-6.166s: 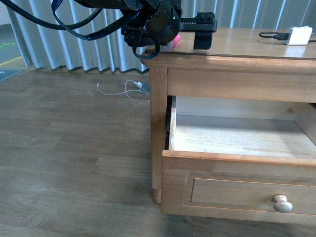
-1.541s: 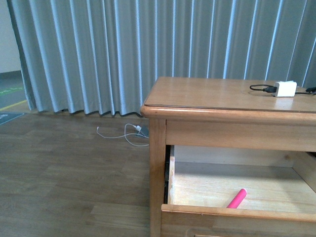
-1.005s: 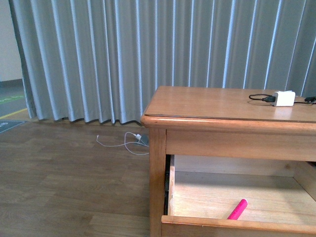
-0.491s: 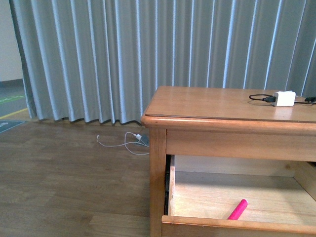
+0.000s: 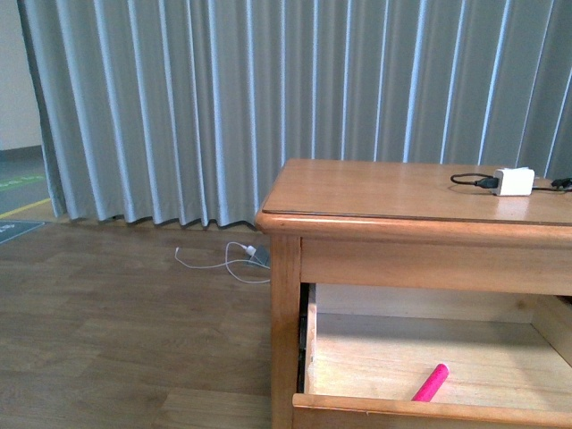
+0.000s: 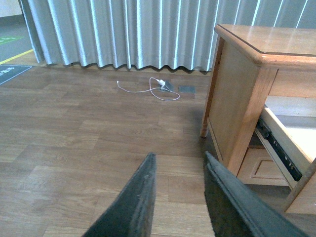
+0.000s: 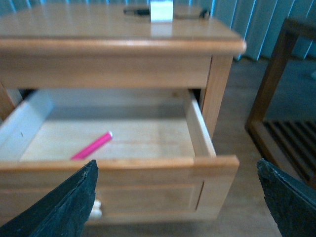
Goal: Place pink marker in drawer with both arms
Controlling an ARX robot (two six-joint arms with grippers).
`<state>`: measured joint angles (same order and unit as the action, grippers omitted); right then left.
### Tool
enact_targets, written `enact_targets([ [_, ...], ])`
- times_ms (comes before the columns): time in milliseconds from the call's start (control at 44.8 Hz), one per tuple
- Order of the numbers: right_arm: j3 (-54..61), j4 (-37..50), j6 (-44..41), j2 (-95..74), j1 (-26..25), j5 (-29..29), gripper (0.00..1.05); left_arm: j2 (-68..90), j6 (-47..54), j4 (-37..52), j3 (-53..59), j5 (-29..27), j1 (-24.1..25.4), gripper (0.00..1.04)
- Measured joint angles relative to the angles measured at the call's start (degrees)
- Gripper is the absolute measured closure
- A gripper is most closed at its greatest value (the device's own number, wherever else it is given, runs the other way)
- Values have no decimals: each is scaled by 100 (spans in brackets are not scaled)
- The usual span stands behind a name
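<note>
Drawer (image 5: 357,407) holds the pink marker (image 5: 430,382); left hand (image 6: 178,157) and right hand (image 7: 176,167) gape empty.

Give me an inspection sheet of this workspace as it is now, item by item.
Surface: cabinet top, honey-brown wood.
Job's things: pink marker lies slantwise inside the open drawer, near its front.
Clutter: white charger on the cabinet top.
Grippers: left gripper open, empty; right gripper wide open, empty.
Cables: black cable at the charger; white cable on the wood floor.
Surroundings: grey curtain behind the cabinet.
</note>
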<state>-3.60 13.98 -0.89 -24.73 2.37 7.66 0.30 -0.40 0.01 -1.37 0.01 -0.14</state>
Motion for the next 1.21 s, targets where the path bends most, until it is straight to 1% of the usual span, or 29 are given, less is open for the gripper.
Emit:
enact_targets([
  [67,-44,-450,7,-87,105,26,9,0,0,0,0,0,0,62],
  [112,-79,-739,55,-232,175,-63,9,0,0,0,0,0,0,53],
  [201,-216,-1001,221,-570,232,-262,9,0,0,0,0,0,0,39],
  [313,-468,-927,262,-1178,225,-485,9,0,0,0,0,0,0,23],
  [380,-765,-671,247,-1993,186,-667,9,0,0,0,0,0,0,7],
  [402,-885,-619,225,-2308,175,-739,9,0,13,0,0,0,0,4],
  [447,-1130,-538,219,-2970,140,-903,9,0,13,0,0,0,0,7],
  [514,-1467,-422,256,-3873,70,-1108,9,0,13,0,0,0,0,6],
  [670,-1982,-155,378,-5200,-59,-1143,9,0,13,0,0,0,0,6],
  [827,-2385,15,393,-6059,-48,-1001,9,0,13,0,0,0,0,6],
  [916,-2553,168,417,-6398,20,-826,9,0,13,0,0,0,0,6],
  [1005,-2754,459,439,-6789,120,-660,9,0,13,0,0,0,0,6],
  [1206,-3206,1097,584,-7429,240,-568,9,0,13,0,0,0,0,6],
])
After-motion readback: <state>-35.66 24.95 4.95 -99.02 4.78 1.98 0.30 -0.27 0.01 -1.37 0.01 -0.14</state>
